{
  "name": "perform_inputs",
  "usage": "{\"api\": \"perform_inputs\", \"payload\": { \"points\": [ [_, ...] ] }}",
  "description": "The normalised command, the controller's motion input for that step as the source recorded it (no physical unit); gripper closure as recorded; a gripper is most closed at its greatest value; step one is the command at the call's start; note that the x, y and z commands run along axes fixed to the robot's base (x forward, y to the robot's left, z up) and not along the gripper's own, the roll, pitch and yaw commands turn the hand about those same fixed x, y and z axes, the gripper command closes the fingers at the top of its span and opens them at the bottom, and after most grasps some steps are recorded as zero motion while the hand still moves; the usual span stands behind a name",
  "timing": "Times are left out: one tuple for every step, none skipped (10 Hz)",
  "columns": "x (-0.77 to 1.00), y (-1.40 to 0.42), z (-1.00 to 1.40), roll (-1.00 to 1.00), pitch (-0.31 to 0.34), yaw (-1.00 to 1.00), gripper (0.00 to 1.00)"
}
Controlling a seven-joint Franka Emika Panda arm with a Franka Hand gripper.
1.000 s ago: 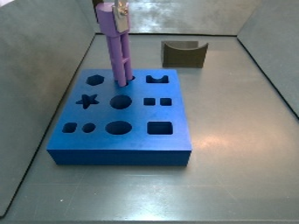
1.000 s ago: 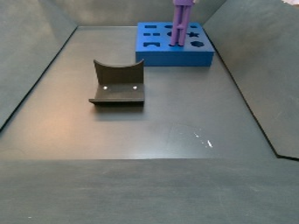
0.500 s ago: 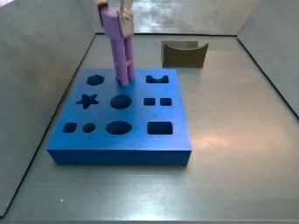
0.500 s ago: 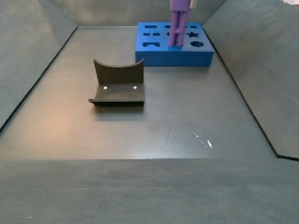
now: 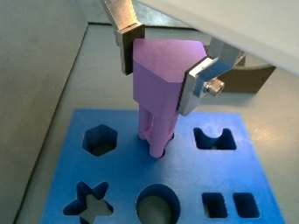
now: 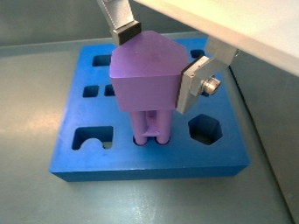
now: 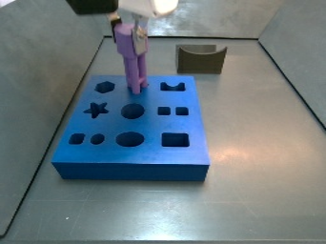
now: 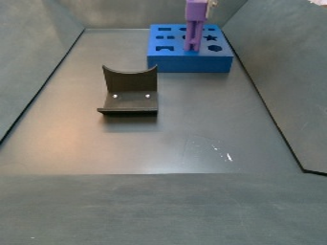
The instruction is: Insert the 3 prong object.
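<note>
The purple 3 prong object (image 5: 160, 83) (image 6: 149, 83) stands upright in my gripper (image 5: 163, 66) (image 6: 155, 61), whose silver fingers (image 5: 201, 80) clamp its top from both sides. Its prong tips sit at the top face of the blue board (image 5: 122, 185) (image 6: 152, 166), at a slot between the hexagon hole (image 5: 100, 138) and the notched hole (image 5: 212, 136). In one side view the purple piece (image 7: 132, 59) (image 8: 194, 26) stands on the board's (image 7: 133, 164) (image 8: 192, 65) back row, in the other on its front row. How deep the prongs sit in the slot is not clear.
The board has several shaped holes: star (image 7: 94, 109), round (image 7: 132, 111), oval (image 7: 129, 139), square (image 7: 176, 139). A dark brown curved block (image 7: 201, 58) (image 8: 128, 91) lies on the grey floor away from the board. Grey walls enclose the floor.
The gripper has come lower, into the side view's upper edge, and the purple piece has sunk slightly toward the board. The brown block has not moved.
</note>
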Motion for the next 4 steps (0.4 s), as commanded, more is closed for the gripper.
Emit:
{"api": "perform_inputs", "payload": {
  "points": [
    [0.00,0.00,-0.39,0.03,-0.070,-0.07,1.00],
    [0.00,-0.01,-0.38,0.06,-0.074,-0.04,1.00],
    [0.00,0.00,-0.12,0.00,-0.127,0.00,1.00],
    [0.00,0.00,0.00,0.00,0.000,0.00,1.00]
  ]
}}
